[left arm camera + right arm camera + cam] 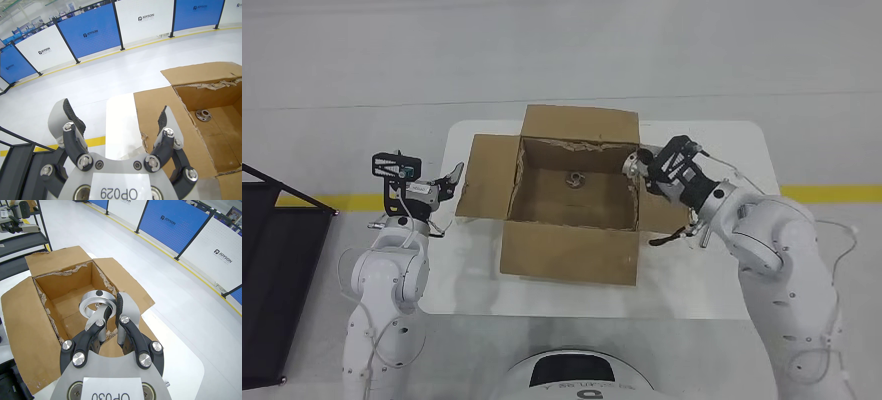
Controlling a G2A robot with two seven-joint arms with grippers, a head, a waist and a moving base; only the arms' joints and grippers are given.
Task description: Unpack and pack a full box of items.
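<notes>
Right gripper (113, 307) first: it is pinched tight onto the rim of a shiny silver metal ring with a black set screw (90, 298), holding it over the right-hand wall of the open brown cardboard box (567, 255) at the centre of the top view. On the box floor lies a small grey metal flange (573, 181). Left of the box, the left gripper (447, 182) hangs spread wide and empty at the left edge of the white table (712, 275).
</notes>
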